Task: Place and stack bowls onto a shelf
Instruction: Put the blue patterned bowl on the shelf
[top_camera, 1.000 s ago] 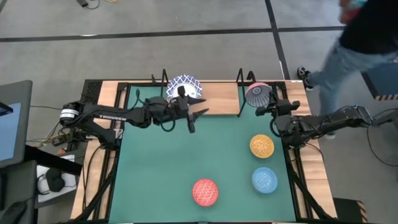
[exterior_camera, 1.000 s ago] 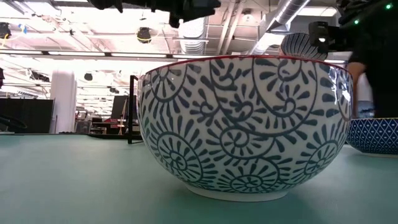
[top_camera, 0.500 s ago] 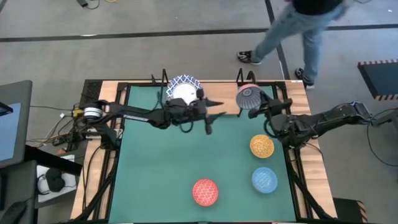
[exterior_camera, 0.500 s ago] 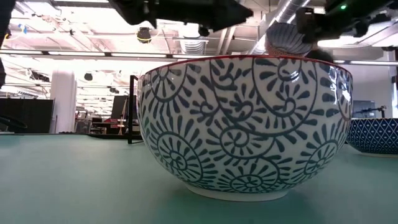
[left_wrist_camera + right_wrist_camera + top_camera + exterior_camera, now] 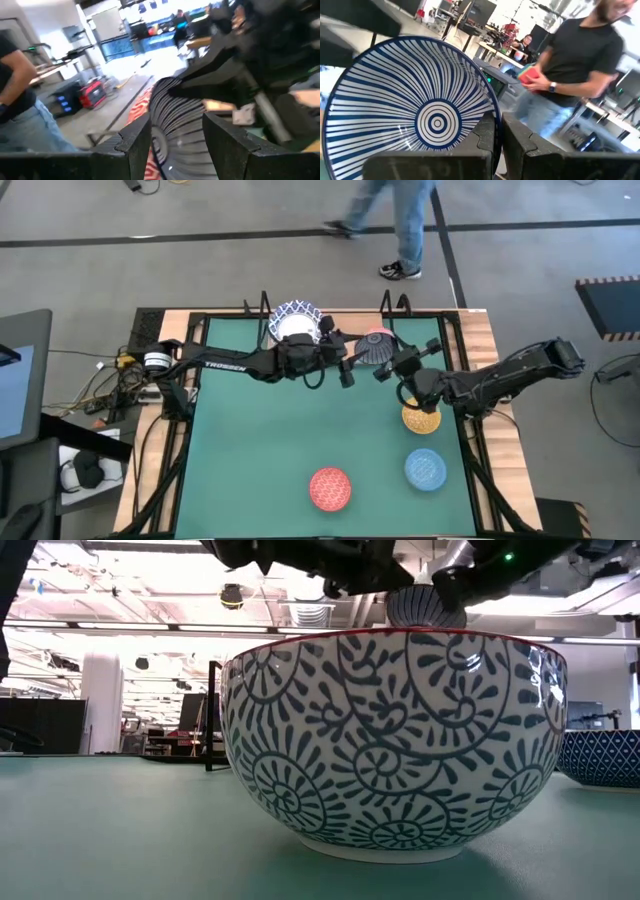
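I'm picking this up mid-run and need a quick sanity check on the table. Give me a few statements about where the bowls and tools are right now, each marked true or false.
1. The right tool grips a striped bowl by its rim. True.
2. The left tool is clamped shut on that bowl. False: its fingers stand open beside the bowl, with the rim between them in the left wrist view.
3. A stack of white bowls already sits on the shelf. True.
4. The red bowl is on the shelf. False: it rests on the green mat, at the near edge.
5. The yellow-orange bowl and light blue bowl lie on the mat's right side. True.
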